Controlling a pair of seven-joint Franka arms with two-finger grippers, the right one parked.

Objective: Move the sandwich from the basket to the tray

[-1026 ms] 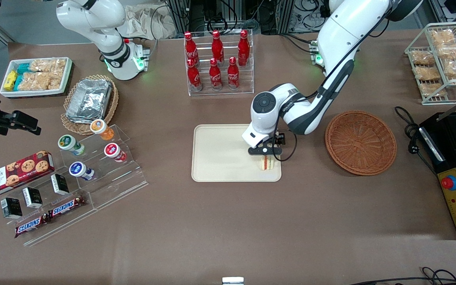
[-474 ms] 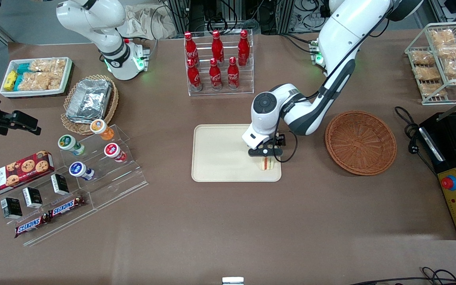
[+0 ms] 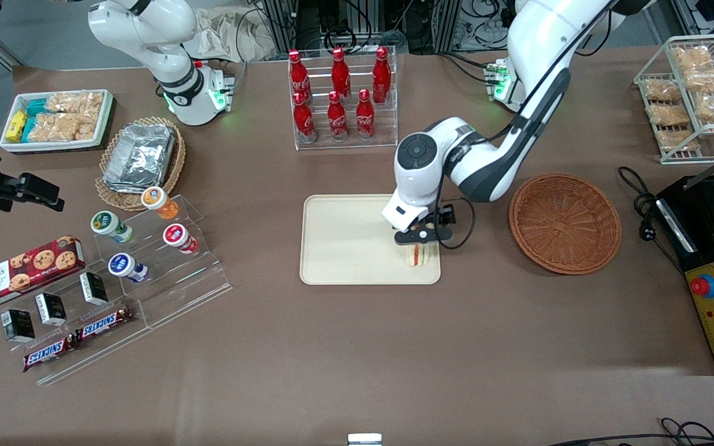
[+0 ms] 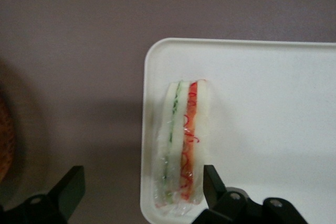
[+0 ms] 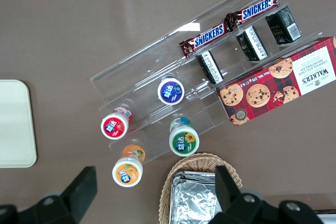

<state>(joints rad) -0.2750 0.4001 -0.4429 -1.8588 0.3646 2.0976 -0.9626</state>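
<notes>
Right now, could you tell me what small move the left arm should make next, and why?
Probably lift straight up and withdraw. The sandwich already lies on the tray, near its corner toward the basket, and the gripper is open above it, fingers clear on both sides.

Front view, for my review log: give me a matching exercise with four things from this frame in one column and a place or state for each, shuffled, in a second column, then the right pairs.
Things:
1. sandwich
2. wicker basket
3. gripper
4. Coca-Cola bottles

Places or states:
A. holds nothing, toward the working arm's end of the table
B. open, just above the sandwich
C. standing in a clear rack, farther from the front camera than the tray
D. lying on the tray near its corner

Pairs: 1-D, 2-A, 3-B, 4-C
</notes>
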